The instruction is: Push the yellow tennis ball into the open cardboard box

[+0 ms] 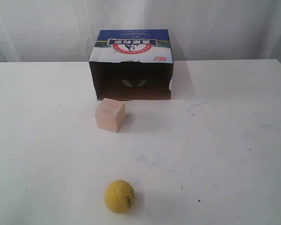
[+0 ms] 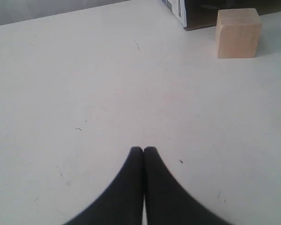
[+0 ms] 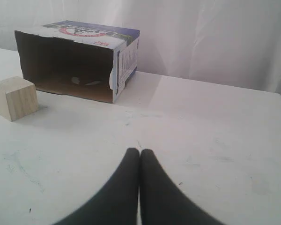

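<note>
- Counter [image 1: 234,140]: white, faintly scuffed, carries all three things, with a pale curtain behind.
- Open cardboard box [image 1: 131,44]: stands at 12 o'clock in the exterior view. Mouth faces 6 o'clock, dark inside, blue-and-white printed panel on top.
- Wooden cube [image 1: 110,115]: sits just in front of the box mouth, before its left half, apart from it. No part of the task.
- Yellow tennis ball [image 1: 119,196]: rests at 6 o'clock near the front edge, a touch left of centre, well apart from the box and touched by nothing.
- Deciding relation:
  - From the ball, the box mouth lies between 12 and 1 o'clock, the cube at about 12, all but on the straight line.
  - A push dead toward 12 would likely strike the cube; one angled toward 1 o'clock looks able to pass its right edge.
  - Round ball, so no long axis to mind.
- Left fingers [image 2: 129,183]: pressed together, holding nothing, above bare counter, cube and a box corner ahead.
- Right fingers [image 3: 126,183]: likewise closed on nothing, above bare counter, box mouth and cube ahead.
- Hidden or unclear:
  - Neither arm shows in the exterior view, and the ball is missing from both wrist views, so the bearing from either pair of fingers to the ball cannot be read.
  - Nearer arm not certain; the ball's slight lean to the left hints at the left one.
  - Pale marks deep inside the box too dim to identify.
</note>
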`<state>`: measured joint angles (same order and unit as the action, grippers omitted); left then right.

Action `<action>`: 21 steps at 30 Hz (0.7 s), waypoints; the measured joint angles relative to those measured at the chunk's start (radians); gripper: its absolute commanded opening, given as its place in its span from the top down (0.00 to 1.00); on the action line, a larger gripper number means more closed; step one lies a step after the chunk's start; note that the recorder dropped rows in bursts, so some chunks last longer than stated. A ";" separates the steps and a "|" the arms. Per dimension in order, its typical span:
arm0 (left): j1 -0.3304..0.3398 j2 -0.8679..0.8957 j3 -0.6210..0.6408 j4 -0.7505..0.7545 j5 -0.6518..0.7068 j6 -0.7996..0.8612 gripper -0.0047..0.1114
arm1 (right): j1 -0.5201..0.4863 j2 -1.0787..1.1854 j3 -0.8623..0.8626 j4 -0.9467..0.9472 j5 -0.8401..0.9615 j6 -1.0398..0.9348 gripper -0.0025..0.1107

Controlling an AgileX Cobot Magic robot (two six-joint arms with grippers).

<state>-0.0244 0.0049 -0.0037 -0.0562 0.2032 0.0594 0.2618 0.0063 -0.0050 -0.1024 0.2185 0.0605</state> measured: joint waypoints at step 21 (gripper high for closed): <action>0.000 0.000 0.000 0.000 0.000 0.000 0.96 | 0.000 0.000 0.000 0.000 0.013 0.000 0.98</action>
<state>-0.0244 0.0049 -0.0037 -0.0562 0.2032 0.0594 0.2618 0.0063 -0.0050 -0.1024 0.2311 0.0605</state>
